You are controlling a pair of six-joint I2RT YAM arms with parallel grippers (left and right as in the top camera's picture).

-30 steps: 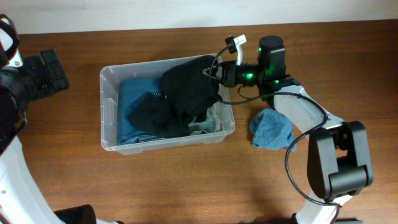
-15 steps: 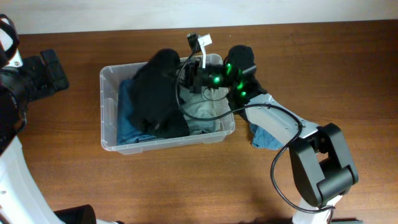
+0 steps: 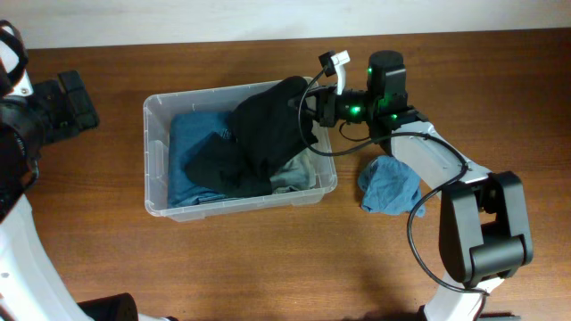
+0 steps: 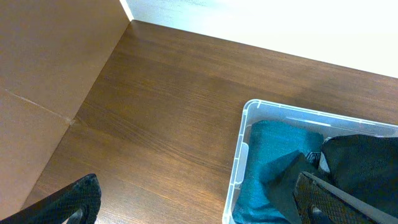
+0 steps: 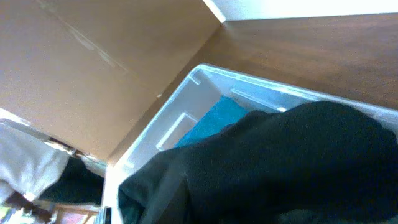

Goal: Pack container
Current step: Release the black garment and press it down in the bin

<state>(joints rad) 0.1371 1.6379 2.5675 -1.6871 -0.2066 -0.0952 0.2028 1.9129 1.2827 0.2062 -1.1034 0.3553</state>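
A: Position of the container (image 3: 148, 160)?

B: Mid-table (image 3: 268, 267), long axis running left to right. A teal towel (image 3: 189, 147) lies flat in its left half. A black garment (image 3: 263, 134) is heaped over the right half and reaches up to the far right corner.

A: Right gripper (image 3: 312, 107)?

B: At that far right corner, just beside the rim, with its fingers against the garment's edge. The wrist view is filled with black cloth, and the jaws are nearly shut on it.

A: Left gripper (image 4: 196, 186)?

B: Fingers spread wide and holding nothing. It sits well apart from the bin, beyond its left short wall.

A: So which arm is nearer?

B: The right one. The bin's interior lies to its left and below. A blue cloth (image 3: 390, 185) is on the table just right of the bin, under the right arm, and not yet packed.
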